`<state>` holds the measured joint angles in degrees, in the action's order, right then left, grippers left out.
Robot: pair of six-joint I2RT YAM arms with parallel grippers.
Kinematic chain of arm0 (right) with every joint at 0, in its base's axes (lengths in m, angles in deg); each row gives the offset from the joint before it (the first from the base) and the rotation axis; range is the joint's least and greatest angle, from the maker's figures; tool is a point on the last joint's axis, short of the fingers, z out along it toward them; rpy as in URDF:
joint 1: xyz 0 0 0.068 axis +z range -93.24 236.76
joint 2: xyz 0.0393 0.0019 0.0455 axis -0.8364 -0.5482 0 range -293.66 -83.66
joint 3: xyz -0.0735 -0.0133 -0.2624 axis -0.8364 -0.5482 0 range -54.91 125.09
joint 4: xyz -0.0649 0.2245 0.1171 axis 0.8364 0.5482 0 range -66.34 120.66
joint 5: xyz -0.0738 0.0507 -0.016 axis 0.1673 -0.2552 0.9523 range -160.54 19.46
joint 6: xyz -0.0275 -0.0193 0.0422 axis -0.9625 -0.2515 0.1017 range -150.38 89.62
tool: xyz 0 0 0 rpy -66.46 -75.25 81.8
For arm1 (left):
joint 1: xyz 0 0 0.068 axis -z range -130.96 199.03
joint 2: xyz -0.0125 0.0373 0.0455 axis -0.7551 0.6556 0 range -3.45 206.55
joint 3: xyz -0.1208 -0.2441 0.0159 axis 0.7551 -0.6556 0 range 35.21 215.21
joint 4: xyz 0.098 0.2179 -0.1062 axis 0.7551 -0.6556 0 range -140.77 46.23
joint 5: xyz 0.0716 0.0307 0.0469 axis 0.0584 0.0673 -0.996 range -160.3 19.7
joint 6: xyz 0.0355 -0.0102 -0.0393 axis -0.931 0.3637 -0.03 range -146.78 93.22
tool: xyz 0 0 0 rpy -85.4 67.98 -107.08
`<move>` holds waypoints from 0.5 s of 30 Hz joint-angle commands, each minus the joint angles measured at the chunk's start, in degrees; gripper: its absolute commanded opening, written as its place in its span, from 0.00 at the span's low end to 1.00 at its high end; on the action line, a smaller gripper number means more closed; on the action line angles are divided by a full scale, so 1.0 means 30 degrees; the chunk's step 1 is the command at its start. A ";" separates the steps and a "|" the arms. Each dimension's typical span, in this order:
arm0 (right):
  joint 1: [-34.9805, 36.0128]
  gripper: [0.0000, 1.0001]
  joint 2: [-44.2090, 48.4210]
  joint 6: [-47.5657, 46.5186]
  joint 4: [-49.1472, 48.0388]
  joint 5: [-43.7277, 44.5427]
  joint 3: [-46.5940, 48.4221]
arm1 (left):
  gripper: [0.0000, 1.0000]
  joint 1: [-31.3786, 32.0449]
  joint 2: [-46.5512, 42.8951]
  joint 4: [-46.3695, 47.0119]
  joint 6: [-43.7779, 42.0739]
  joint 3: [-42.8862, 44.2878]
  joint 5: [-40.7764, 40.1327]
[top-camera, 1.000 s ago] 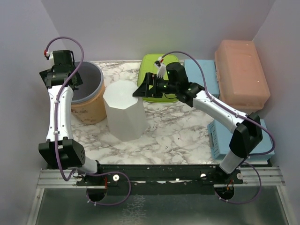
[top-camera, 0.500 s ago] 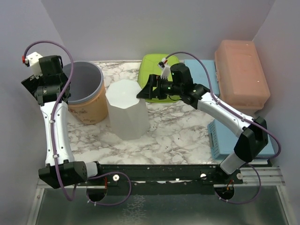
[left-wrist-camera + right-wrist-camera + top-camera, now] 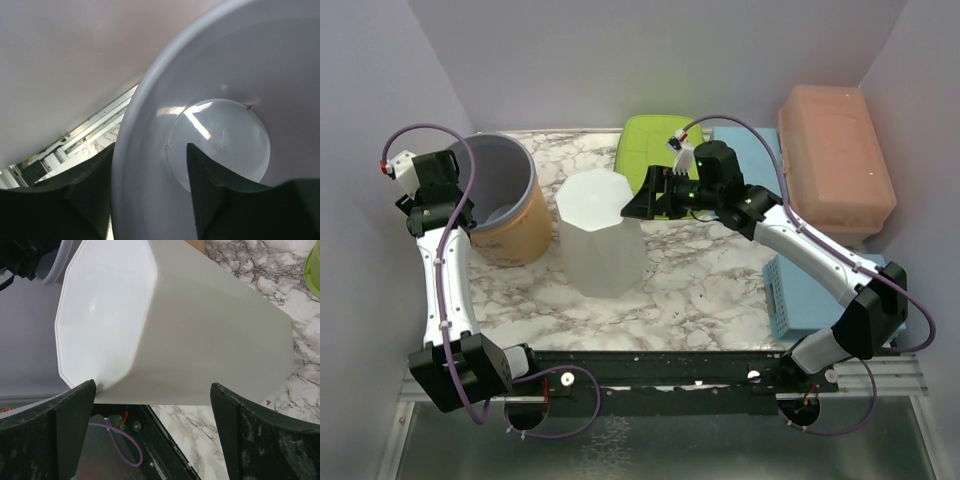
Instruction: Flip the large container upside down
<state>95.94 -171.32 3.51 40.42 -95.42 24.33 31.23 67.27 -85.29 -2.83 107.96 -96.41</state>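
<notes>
Left end effector (image 3: 149, 150) has its jaws parted and straddles the rim of the bucket (image 3: 510, 235), one finger outside the wall and one inside. You cannot tell whether the pads touch the wall. Right end effector (image 3: 152, 385) is spread wide and holds nothing. Its two fingers frame the upper part of the white container (image 3: 600, 240) from the right.

Note the work area. The desk (image 3: 700, 280) has a white marble pattern with grey veins. Plain pale walls enclose it on the left, the far side and the right. A black bar and a metal rail run along the near edge, where the arm bases are bolted.

Count the items:
- Two arms.
- One white container.
- One bucket.
- One green tray (image 3: 645, 140).
- Two blue boxes (image 3: 750, 160).
- One pink bin (image 3: 835, 160).

Locate the white container at mid-desk, standing upright with its closed face up. It is matte plastic with flat facets, and its top is many-sided. The bucket stands just to its left. It is round and open at the top, tan outside and smooth grey inside with a glossy circular floor. The nearer blue box has a perforated wall. The pink bin is rectangular with rounded corners.
</notes>
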 commanded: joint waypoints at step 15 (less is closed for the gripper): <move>-0.0022 0.97 0.4482 -0.2465 0.2561 0.2225 -0.2442 | 0.09 -0.0637 -0.2124 -0.1948 -0.1738 0.1628 -0.3248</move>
<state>95.80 -161.09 -0.25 45.03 -93.04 18.35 29.92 64.16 -88.77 -5.46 110.93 -99.29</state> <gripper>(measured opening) 0.962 0.136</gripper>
